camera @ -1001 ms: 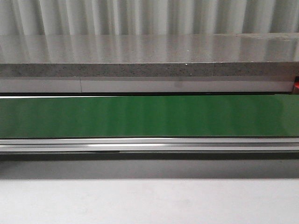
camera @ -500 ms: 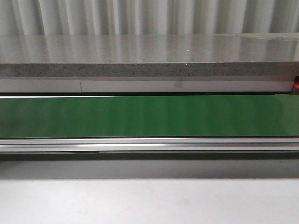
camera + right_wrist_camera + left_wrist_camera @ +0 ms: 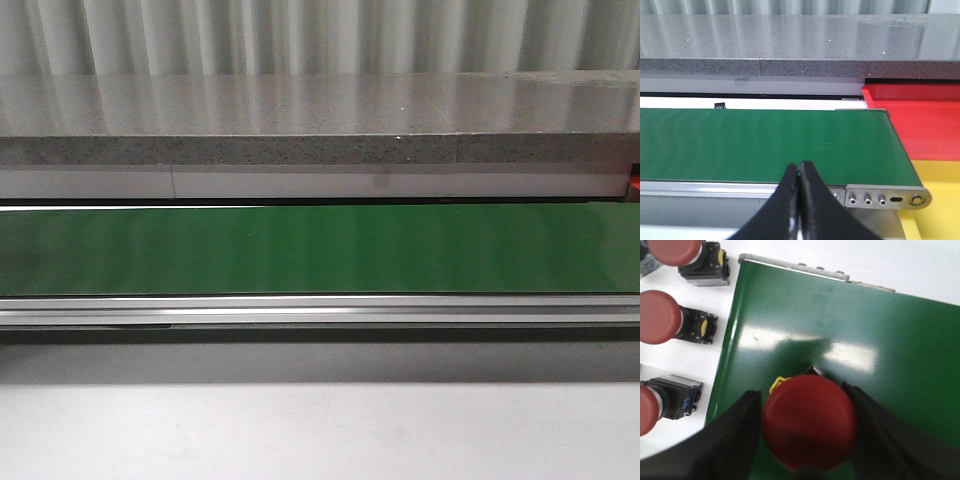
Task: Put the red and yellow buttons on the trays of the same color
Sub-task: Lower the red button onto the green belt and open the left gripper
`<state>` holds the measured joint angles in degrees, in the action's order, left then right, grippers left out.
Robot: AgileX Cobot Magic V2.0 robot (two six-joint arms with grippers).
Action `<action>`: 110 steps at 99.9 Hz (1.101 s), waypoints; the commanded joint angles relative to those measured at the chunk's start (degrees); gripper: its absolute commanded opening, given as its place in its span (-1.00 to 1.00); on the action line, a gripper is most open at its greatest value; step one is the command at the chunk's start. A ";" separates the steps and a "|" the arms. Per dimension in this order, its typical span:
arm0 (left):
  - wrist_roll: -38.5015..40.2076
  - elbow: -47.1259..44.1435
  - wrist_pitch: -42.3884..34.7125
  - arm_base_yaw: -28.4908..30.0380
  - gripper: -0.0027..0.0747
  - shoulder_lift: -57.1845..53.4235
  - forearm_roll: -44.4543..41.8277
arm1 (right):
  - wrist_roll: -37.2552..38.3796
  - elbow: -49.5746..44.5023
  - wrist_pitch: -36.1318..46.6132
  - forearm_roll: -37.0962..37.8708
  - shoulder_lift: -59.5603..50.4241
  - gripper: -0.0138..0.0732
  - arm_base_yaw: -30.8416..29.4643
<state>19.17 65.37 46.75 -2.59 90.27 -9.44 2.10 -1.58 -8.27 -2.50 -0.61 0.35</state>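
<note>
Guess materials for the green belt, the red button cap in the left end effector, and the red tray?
Green belt: looks like smooth PVC or rubber, semi-gloss, given the soft light patches on it.
Red button cap: likely moulded plastic, matte, with an even colour and rounded rim.
Red tray: probably plastic, uniform flat red with a raised lip; hard to confirm from here.
</note>
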 commanded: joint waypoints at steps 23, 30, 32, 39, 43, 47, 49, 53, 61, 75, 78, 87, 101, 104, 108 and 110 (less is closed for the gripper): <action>-4.08 1.42 0.76 -0.31 0.82 -3.54 2.46 | -0.05 -0.04 4.51 0.57 -0.93 -0.84 -0.28; -6.46 1.42 0.76 -0.31 0.82 -5.34 5.58 | -0.05 -0.04 4.51 0.57 -0.93 -0.84 -0.28; -7.09 1.42 0.76 -0.31 0.82 -5.98 6.41 | -0.05 -0.04 4.51 0.57 -0.93 -0.84 -0.28; -8.23 1.42 0.76 -0.31 0.82 -8.30 8.32 | -0.05 -0.04 4.51 0.57 -0.93 -0.84 -0.28; -8.23 1.42 0.76 -0.31 0.82 -9.72 8.41 | -0.05 -0.04 4.51 0.57 -0.93 -0.84 -0.28; -8.23 1.42 0.76 -0.31 0.82 -11.18 8.41 | -0.05 -0.04 4.51 0.57 -0.93 -0.84 -0.28; -8.23 1.42 0.76 -0.31 0.82 -11.66 8.41 | -0.05 -0.04 4.51 0.57 -0.93 -0.84 -0.28; -8.23 1.42 0.76 -0.31 0.82 -13.03 8.41 | -0.05 -0.04 4.51 0.57 -0.93 -0.84 -0.28; -8.12 1.42 0.76 -0.21 0.82 -15.37 7.74 | -0.05 -0.04 4.51 0.57 -0.93 -0.84 -0.28; -6.84 1.42 0.76 1.11 0.82 -17.18 7.52 | -0.05 -0.04 4.51 0.57 -0.93 -0.84 -0.28; -5.93 1.42 0.76 1.69 0.82 -17.18 6.99 | -0.05 -0.04 4.51 0.57 -0.93 -0.84 -0.28; -2.94 0.52 0.39 3.75 0.82 -17.18 5.27 | -0.05 -0.04 4.51 0.57 -0.93 -0.84 -0.28; 0.13 -2.45 0.39 8.21 0.82 -17.18 3.04 | -0.05 -0.04 4.51 0.57 -0.93 -0.84 -0.28; 0.25 -3.18 0.39 9.22 0.82 -17.31 3.04 | -0.05 -0.04 4.51 0.57 -0.93 -0.84 -0.28; 0.74 -4.41 0.39 10.72 0.82 -17.49 3.04 | -0.05 -0.04 4.51 0.57 -0.93 -0.84 -0.28; 0.97 -4.85 0.25 11.48 0.82 -17.56 3.04 | -0.05 -0.04 4.51 0.57 -0.93 -0.84 -0.28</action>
<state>18.31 61.15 49.62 6.13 74.86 -5.69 2.10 -1.58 -8.27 -2.50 -0.61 0.35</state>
